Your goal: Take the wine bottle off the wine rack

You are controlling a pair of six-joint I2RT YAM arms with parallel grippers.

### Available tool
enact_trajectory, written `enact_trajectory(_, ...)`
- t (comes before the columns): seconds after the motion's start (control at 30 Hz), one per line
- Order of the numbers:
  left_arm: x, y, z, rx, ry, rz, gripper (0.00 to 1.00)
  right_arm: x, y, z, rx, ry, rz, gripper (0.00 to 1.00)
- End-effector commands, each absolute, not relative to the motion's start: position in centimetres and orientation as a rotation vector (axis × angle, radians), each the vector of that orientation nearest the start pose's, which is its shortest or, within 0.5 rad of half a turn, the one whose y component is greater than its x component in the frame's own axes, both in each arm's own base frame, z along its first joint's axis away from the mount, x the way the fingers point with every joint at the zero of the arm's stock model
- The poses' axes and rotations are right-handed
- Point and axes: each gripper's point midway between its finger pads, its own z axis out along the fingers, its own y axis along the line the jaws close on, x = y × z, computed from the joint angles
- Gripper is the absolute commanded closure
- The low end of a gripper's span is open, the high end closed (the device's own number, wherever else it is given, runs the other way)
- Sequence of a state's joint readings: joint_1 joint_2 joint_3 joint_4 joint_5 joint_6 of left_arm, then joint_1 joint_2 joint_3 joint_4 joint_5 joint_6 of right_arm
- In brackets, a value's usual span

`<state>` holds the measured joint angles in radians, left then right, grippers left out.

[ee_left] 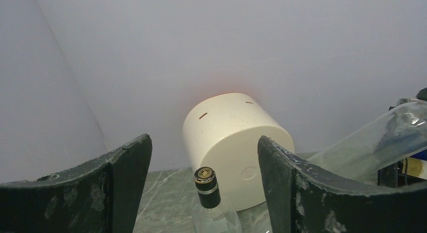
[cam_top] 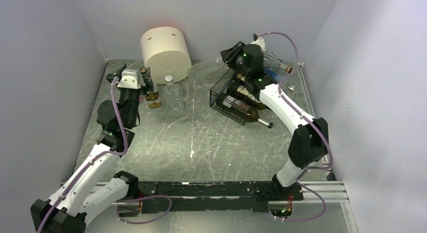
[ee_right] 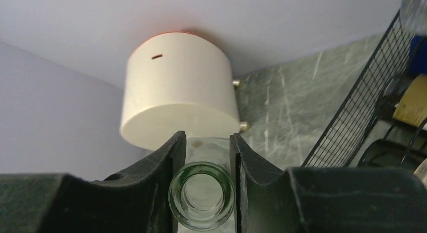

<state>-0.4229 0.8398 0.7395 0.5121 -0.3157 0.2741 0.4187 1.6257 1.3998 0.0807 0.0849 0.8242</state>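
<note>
The black wire-mesh wine rack (cam_top: 226, 94) stands at the back right with dark bottles (cam_top: 242, 106) lying in it. Its mesh side shows in the right wrist view (ee_right: 352, 122). My right gripper (cam_top: 229, 57) is above the rack's far left corner. It is shut (ee_right: 207, 140) on the neck of a clear greenish glass wine bottle (ee_right: 201, 200), whose body (cam_top: 204, 69) points left, lifted off the rack. That bottle also shows in the left wrist view (ee_left: 372, 142). My left gripper (cam_top: 147, 84) is open (ee_left: 204, 140) above a standing black-capped bottle (ee_left: 207, 187).
A cream cylinder (cam_top: 165, 52) stands at the back wall, close to the held bottle's base. An amber-labelled bottle (cam_top: 153, 98) and a clear bottle (cam_top: 174, 99) stand left of centre. Another clear bottle (cam_top: 276, 66) lies on the rack's far side. Walls close in on three sides.
</note>
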Motion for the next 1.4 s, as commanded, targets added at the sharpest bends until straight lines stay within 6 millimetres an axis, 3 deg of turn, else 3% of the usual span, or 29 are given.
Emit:
enact_trajectory(0.0,31.7,-6.7,42.2,0.091,1.116,0.066,0.19,48.0,25.0,35.6,0.237,1.652,0.596,1.0)
enact_trajectory(0.17,32.0,-6.9,41.9,0.095,1.124,0.065,0.19,47.1,28.3,36.1,0.056,1.643,0.42,1.0)
enact_trajectory(0.33,32.4,-7.3,41.4,0.109,1.141,0.061,0.2,46.5,31.7,34.9,-0.108,1.673,0.3,1.0)
enact_trajectory(0.63,32.6,-7.2,41.1,0.113,1.148,0.079,0.19,46.0,35.7,32.2,-0.295,1.727,0.218,1.0)
enact_trajectory(0.97,32.8,-7.1,41.0,0.114,1.151,0.088,0.19,45.4,39.4,29.5,-0.321,1.761,0.263,1.0)
enact_trajectory(1.37,32.8,-7.1,41.0,0.112,1.152,0.086,0.19,43.8,40.7,26.6,-0.328,1.777,0.211,1.0)
